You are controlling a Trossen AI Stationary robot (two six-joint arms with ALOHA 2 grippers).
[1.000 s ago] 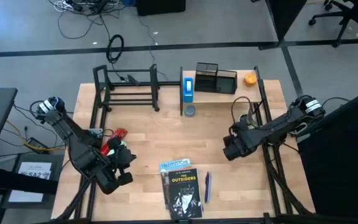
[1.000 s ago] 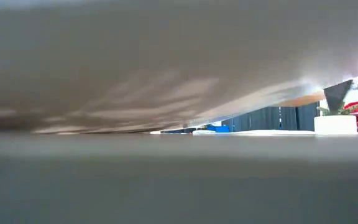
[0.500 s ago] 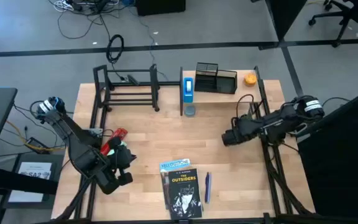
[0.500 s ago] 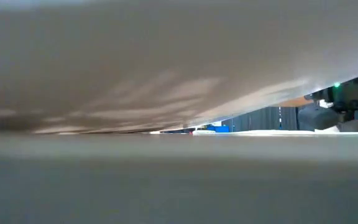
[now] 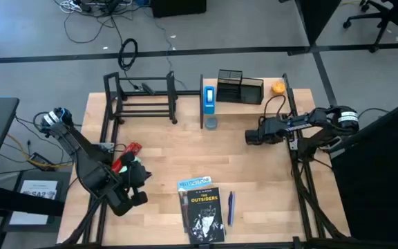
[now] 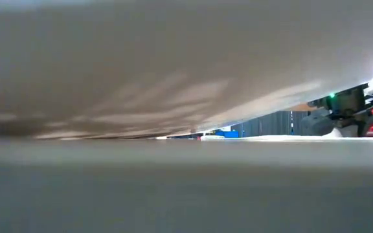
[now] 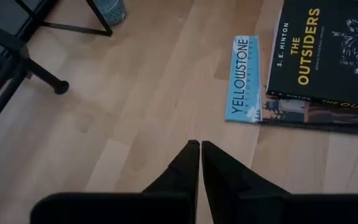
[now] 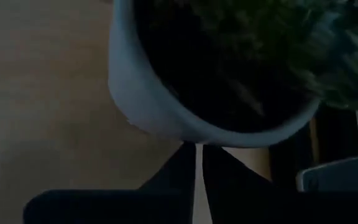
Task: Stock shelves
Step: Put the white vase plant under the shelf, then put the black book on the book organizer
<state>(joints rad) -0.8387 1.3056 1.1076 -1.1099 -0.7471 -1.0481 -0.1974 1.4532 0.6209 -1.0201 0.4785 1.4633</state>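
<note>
The shelves stand along the far edge. The black metal-tube rack [image 5: 140, 100] is at the left. The wood-board shelf [image 5: 254, 105] at the right carries a blue box [image 5: 209, 97], a black mesh organizer [image 5: 240, 86] and an orange thing [image 5: 277, 88]. A small pale round pot [image 5: 211, 123] [image 8: 148, 106] stands on the table by that shelf's left upright. My right gripper [image 5: 247, 137] [image 8: 197, 149] is shut and pointing down, close by the white potted plant at the right. My left gripper [image 5: 146, 181] [image 7: 200, 144] is shut over bare table at the near left.
Two books lie near the front edge, "The Outsiders" [image 5: 202, 211] over a Yellowstone book [image 5: 194, 182], with a blue pen [image 5: 231, 207] beside them. A red thing [image 5: 126, 155] and a green thing [image 5: 137, 169] sit by my left arm. A blurred surface blocks most of the low view.
My right gripper has gone toward the table's far edge, away from mid-table at the right. It points down, close by the white potted plant. My left arm has kept still.
</note>
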